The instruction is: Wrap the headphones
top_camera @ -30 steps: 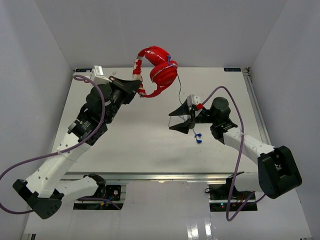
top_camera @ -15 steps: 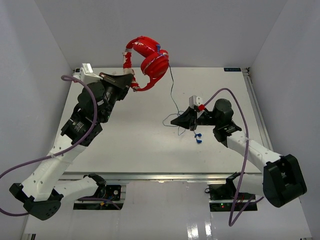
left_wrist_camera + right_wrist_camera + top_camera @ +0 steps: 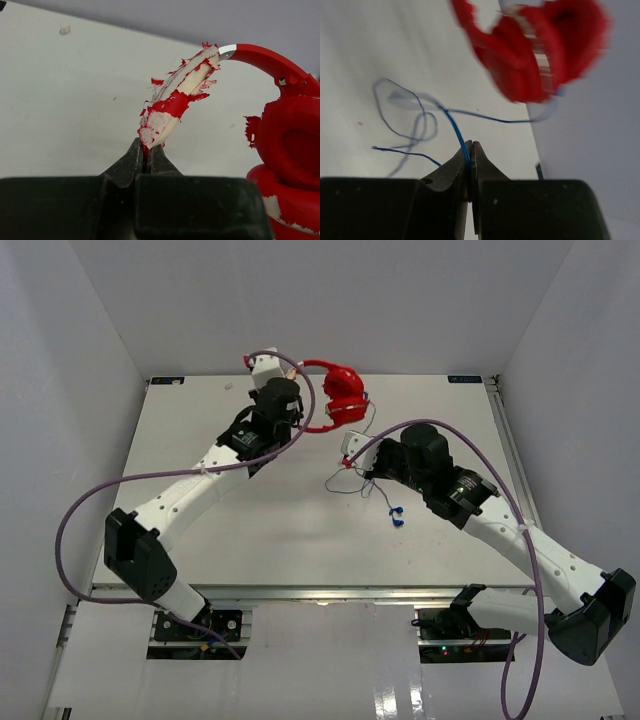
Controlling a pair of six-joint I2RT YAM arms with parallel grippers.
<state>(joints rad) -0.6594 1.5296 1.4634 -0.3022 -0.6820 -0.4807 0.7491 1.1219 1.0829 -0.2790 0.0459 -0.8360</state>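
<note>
The left end effector (image 3: 148,151) clamps the headphones (image 3: 343,392) by the headband (image 3: 175,100) above the far edge of the table (image 3: 250,540). The right end effector (image 3: 470,150) pinches the cable (image 3: 485,118). Wind it under light tension, loops side by side.

White table (image 3: 250,530) with blue plug (image 3: 396,517)

Headphones (image 3: 345,390) and slack cable (image 3: 457,131) crowd the table (image 3: 300,550) far-middle; near strip passable

Left hand (image 3: 147,150) and right hand (image 3: 470,148) are pinched shut, both extended forward.
</note>
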